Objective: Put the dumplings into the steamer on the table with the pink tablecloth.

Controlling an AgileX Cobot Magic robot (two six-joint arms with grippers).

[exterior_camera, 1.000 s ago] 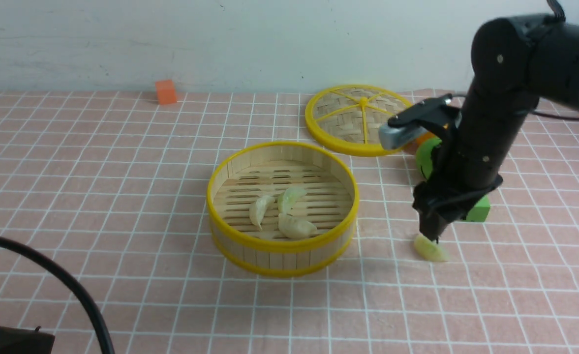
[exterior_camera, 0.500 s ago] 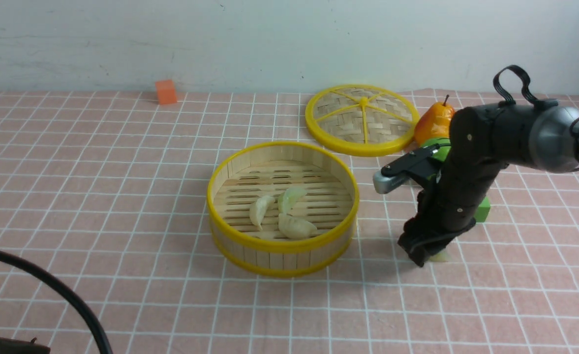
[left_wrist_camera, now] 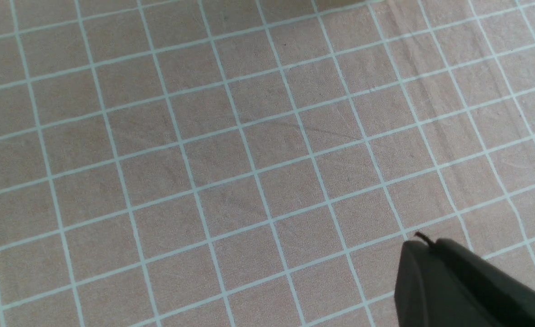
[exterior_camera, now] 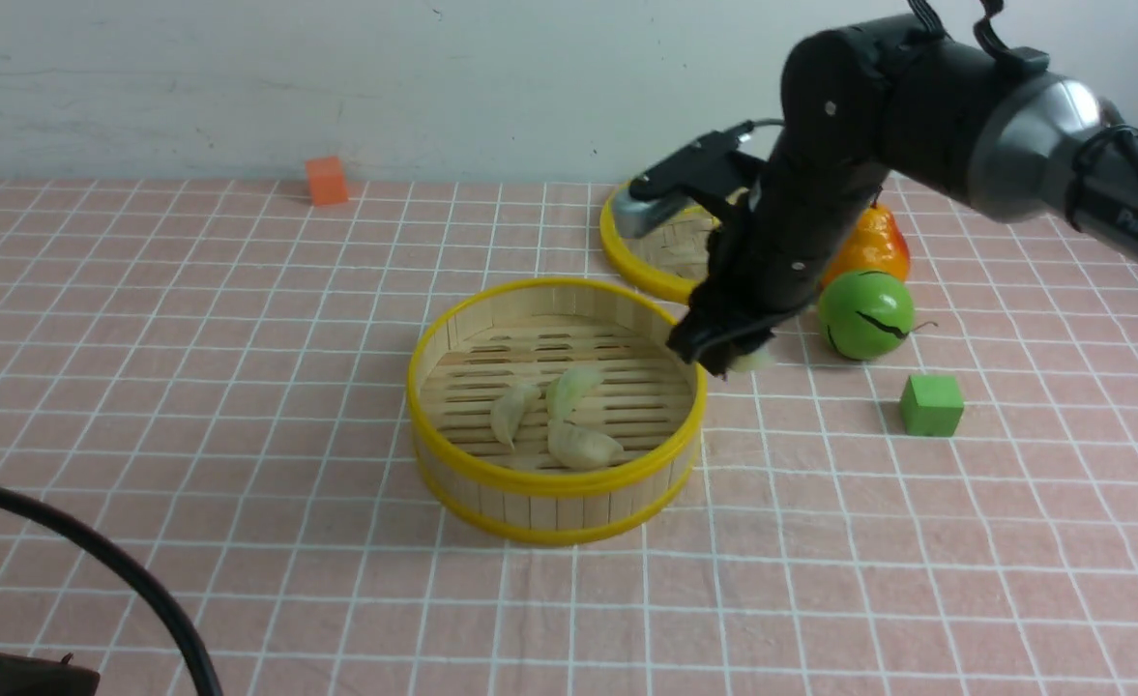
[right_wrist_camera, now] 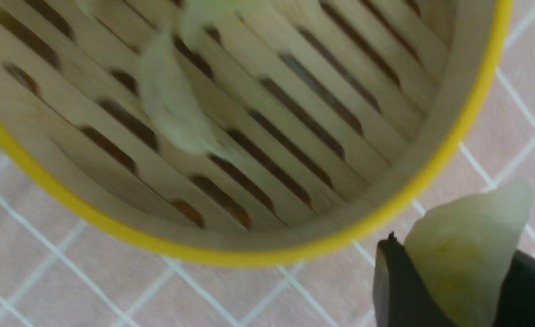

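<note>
Surface (exterior_camera: 240, 387), clad in pink tablecloth with white grid, before a pale wall (exterior_camera: 240, 87). Right tool (right_wrist_camera: 449, 277) clamped on a dumpling (right_wrist_camera: 476, 240); left tool (left_wrist_camera: 426, 238) together.

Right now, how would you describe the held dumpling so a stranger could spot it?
Find the yellow-rimmed steamer, then the right gripper near its rim. The pale green dumpling is pinched between its fingers; the other three lie on the slats.
</note>
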